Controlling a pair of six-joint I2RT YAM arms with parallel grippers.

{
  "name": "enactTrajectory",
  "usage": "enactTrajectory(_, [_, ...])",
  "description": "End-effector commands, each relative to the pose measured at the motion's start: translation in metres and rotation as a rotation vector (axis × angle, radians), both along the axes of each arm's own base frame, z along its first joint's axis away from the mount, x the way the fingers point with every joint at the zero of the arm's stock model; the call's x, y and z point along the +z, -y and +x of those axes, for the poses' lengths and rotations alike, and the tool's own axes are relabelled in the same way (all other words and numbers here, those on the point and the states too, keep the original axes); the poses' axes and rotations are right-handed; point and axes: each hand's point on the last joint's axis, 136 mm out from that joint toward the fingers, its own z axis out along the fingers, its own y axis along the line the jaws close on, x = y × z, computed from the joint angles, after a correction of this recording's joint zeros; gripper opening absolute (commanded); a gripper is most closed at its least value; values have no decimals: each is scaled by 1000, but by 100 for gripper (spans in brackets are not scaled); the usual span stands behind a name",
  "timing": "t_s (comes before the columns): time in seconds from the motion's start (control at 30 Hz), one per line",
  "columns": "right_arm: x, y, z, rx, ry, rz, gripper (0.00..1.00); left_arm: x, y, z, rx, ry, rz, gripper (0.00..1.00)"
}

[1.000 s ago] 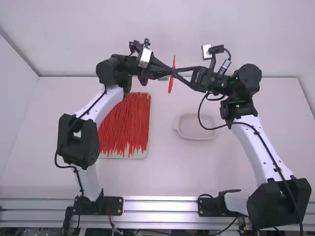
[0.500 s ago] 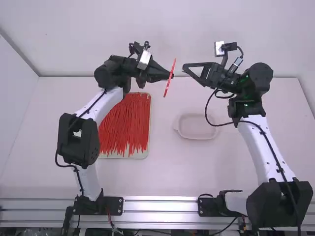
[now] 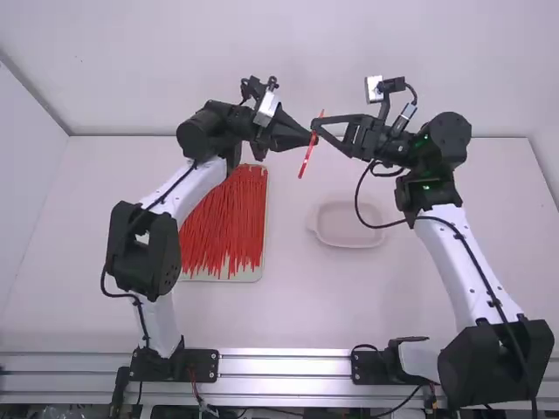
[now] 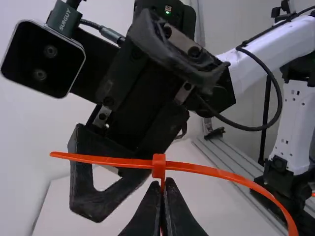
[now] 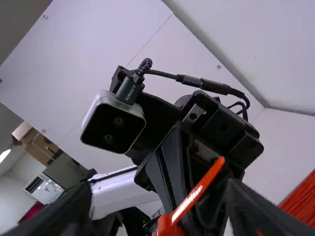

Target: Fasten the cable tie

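Left gripper (image 4: 161,189): clamped on cable tie (image 4: 113,161) beneath its head. Right gripper (image 3: 320,126): jaws spread, straddling the tail lying crosswise

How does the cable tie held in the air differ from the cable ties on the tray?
The held cable tie is single, tilted and pinched in the air by the left gripper. The loose cable ties lie flat in a dense heap on the tray, untouched. Both are red.
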Motion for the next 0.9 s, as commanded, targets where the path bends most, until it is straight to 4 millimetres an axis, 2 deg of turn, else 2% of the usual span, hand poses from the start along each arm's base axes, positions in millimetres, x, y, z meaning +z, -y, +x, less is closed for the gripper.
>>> enactTrajectory(0.0, [8, 5, 2, -11, 23, 3, 53, 7, 0, -5, 0, 10, -14, 2])
enactTrajectory(0.13, [7, 8, 3, -15, 24, 0, 41, 7, 0, -4, 0, 9, -14, 2])
enactTrajectory(0.47, [7, 8, 3, -15, 24, 0, 40, 8, 3, -6, -6, 2, -17, 2])
enactTrajectory(0.63, [7, 8, 3, -15, 24, 0, 29, 8, 3, -6, -5, 4, -20, 2])
enactTrajectory(0.87, [7, 8, 3, -19, 27, 0, 28, 9, 3, -6, -3, 8, -24, 2])
